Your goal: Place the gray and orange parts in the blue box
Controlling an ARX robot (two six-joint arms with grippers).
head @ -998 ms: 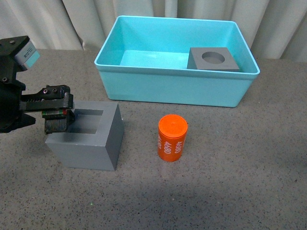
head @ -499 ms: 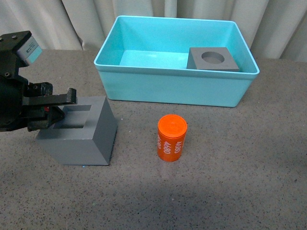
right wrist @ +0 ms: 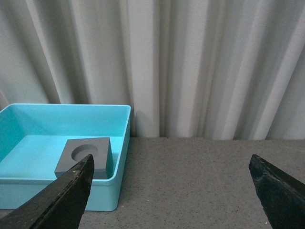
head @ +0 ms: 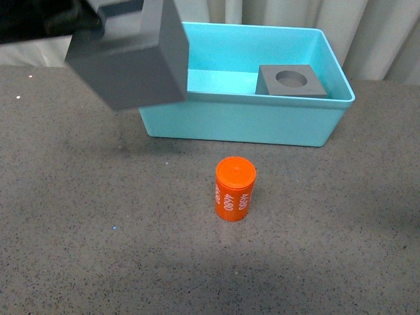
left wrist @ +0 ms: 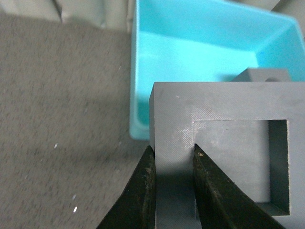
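Observation:
My left gripper (left wrist: 172, 157) is shut on one wall of the gray cube with the square recess (left wrist: 214, 109), one finger outside and one in the recess. In the front view this cube (head: 128, 59) hangs tilted in the air above the table, by the left end of the blue box (head: 243, 121). The gray cube with the round recess (head: 292, 82) lies inside the box at its right end. On the table in front of the box stands the orange cylinder (head: 235, 189), upright. My right gripper (right wrist: 171, 160) is open and empty above the table, right of the box (right wrist: 121, 143).
White curtains (right wrist: 190, 67) hang close behind the box. The tabletop (head: 98, 216) is dark speckled gray. The right wrist view also shows the round-recess cube (right wrist: 102, 145) inside the box.
My left gripper has lifted the square-recess cube off the table, up and back toward the box's left end. The orange cylinder and the cube in the box have not moved.

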